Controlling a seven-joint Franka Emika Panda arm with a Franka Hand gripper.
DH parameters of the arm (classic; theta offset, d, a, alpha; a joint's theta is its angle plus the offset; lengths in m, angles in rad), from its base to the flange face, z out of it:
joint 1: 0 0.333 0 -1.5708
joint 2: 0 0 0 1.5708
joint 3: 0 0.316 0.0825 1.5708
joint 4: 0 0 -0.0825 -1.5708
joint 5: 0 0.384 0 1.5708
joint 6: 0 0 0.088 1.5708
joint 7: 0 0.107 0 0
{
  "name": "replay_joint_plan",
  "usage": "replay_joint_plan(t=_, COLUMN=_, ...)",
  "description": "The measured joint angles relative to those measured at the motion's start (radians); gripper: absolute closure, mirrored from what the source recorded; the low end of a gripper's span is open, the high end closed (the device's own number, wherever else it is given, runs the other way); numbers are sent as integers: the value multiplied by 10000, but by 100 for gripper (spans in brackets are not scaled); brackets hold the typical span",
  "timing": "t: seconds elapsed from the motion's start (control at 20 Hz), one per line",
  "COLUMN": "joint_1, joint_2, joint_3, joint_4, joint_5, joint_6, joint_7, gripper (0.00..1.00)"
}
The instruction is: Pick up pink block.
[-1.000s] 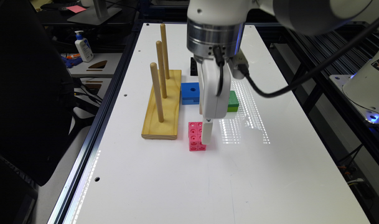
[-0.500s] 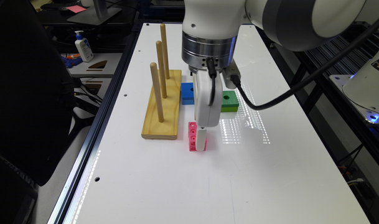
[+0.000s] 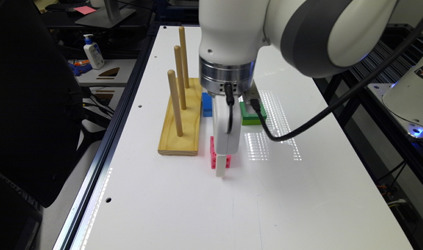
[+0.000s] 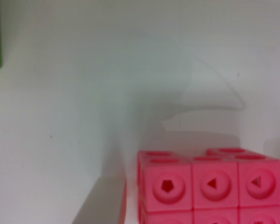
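The pink block (image 3: pixel 214 153) lies on the white table (image 3: pixel 301 194), just off the exterior view's right side of the wooden peg stand. My gripper (image 3: pixel 221 170) has come straight down onto it, and its white body covers most of the block, its tip reaching table level at the block's near end. The wrist view shows the pink block (image 4: pixel 210 184) very close, with joined cubes and a round hole in each face. The gripper is open.
A wooden stand (image 3: pixel 180 118) with three upright pegs sits close beside the block. A blue block (image 3: pixel 206 104) and a green block (image 3: pixel 250 117) lie just behind the gripper. The table's metal edge (image 3: pixel 103 163) runs along the exterior view's left.
The gripper has dropped lower and shifted slightly toward the exterior view's left, now covering more of the pink block. The block has not moved.
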Motion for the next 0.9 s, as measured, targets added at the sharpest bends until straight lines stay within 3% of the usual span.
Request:
replay_joint_plan(t=0.3, joint_1=3, joint_2=15, joint_3=-3, joint_4=45, joint_5=-4, joint_6=-11, joint_7=1, gripper=0)
replay_joint_plan(t=0.45, joint_1=21, joint_2=47, joint_3=-17, joint_4=59, joint_5=-120, joint_6=-7, joint_7=107, gripper=0)
replay_joint_plan(t=0.5, joint_1=53, joint_2=46, joint_3=-38, joint_4=60, joint_5=-203, joint_6=-6, joint_7=195, gripper=100)
replay_joint_plan(t=0.9, joint_1=54, joint_2=43, joint_3=-49, joint_4=58, joint_5=-204, joint_6=-22, joint_7=195, gripper=100)
